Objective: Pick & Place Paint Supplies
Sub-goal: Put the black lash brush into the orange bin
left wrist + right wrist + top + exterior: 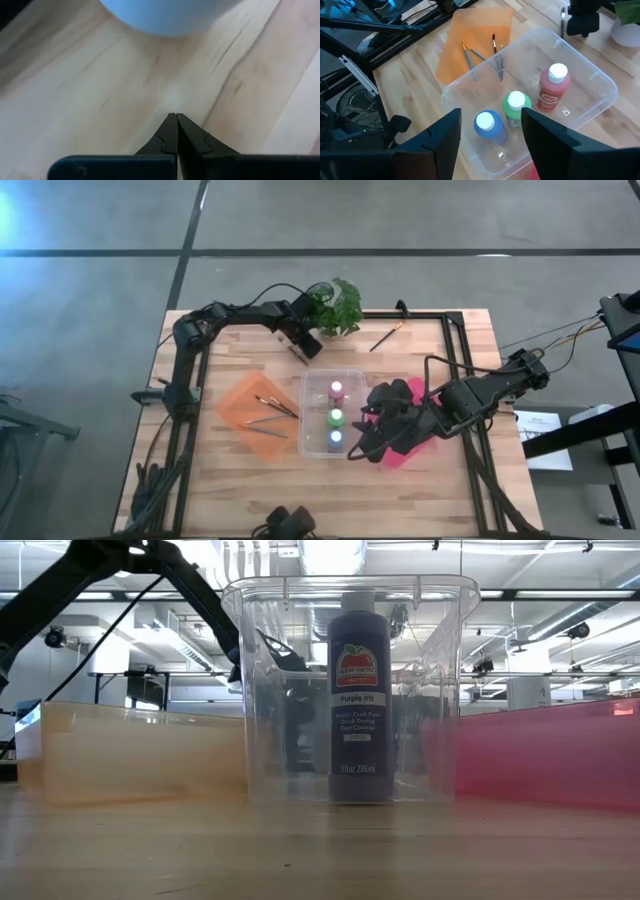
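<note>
The right gripper (490, 142), fingers wide and holding nothing, hangs high to the right of the clear plastic bin (312, 442). Inside stand the blue paint bottle (489, 126), green paint bottle (515, 107) and pink paint bottle (553, 87). If more supplies go in, it should lift straight up without bumping them, while the left gripper (176, 131) rests pinched shut by the far plant.

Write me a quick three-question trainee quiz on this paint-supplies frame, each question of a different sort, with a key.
1. True or false: the clear plastic bin holds three paint bottles.
2. Which bottle lies nearest the right gripper? A. red-pink bottle B. green bottle C. blue bottle
3. Fill in: the paintbrushes lie on the ___ tray.

Key:
1. True; pink, green and blue bottles show in a row in the high view.
2. C; the open right gripper hovers high to the right of the blue bottle, holding nothing. The left gripper is shut near the potted plant.
3. Orange.
</note>
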Robot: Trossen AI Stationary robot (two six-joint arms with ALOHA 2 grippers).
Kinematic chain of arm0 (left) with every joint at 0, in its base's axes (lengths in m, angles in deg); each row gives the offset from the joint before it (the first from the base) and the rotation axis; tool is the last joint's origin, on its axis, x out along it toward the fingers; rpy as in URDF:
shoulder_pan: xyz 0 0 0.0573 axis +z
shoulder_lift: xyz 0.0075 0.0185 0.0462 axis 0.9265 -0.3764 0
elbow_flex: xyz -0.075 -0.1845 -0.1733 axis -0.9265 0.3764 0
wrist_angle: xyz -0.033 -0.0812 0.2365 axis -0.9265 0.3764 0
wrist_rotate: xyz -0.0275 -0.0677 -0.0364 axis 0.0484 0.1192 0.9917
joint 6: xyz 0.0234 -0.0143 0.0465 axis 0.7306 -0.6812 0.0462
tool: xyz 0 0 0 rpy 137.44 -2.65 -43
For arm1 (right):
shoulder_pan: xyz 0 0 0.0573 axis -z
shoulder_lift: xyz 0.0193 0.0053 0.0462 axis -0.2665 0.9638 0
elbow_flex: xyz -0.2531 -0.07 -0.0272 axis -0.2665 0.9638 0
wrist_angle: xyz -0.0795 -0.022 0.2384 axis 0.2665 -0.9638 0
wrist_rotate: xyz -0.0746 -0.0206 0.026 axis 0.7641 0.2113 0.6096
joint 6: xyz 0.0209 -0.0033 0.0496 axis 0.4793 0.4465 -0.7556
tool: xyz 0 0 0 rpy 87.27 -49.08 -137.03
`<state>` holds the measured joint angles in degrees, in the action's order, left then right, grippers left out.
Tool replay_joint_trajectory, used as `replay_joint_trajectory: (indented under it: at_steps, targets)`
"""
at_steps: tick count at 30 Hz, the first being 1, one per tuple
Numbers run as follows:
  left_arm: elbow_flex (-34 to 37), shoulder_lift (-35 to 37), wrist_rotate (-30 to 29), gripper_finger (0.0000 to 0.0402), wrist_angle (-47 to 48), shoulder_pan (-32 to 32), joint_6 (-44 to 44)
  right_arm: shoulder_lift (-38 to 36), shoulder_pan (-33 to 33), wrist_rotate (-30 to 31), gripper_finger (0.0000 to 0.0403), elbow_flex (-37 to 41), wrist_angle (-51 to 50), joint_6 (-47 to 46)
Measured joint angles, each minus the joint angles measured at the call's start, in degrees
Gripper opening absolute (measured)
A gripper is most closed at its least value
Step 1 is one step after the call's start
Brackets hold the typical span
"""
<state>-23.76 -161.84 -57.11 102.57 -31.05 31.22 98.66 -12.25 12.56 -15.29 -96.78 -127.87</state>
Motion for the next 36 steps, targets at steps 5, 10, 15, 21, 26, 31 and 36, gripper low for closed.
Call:
replay_joint_trajectory:
  at_steps: [5,10,15,21,26,31,36]
  targets:
    - [0.24,1.48,-0.04,0.0002,3.31,0.0,-0.04,0.0,0.0,0.0,0.0202,0.02,0.06,-0.15]
    - [0.29,7.56,-0.75,0.0002,4.28,0.0,0.05,0.0,-0.06,0.0,0.0202,0.04,0.5,-0.15]
    - [2.35,14.68,-3.32,0.0017,10.43,0.0,3.82,0.0,-0.16,0.0,0.0202,0.04,0.79,0.03]
    - [9.8,22.22,-3.07,0.0041,20.64,-0.03,9.9,0.0,-0.18,1.68,0.0202,0.04,3.01,2.77]
    - [17.22,24.45,-2.24,0.0043,21.79,-0.04,10.45,0.0,-0.17,2.91,0.0202,0.04,4.0,4.06]
    - [19.45,24.75,-4.68,0.0043,21.15,0.75,10.09,0.02,-0.17,2.99,0.0202,0.04,4.01,4.14]
    - [20.46,25.12,-5.46,0.0043,21.21,3.1,8.73,0.02,-0.17,2.89,0.0202,0.04,4.02,4.12]
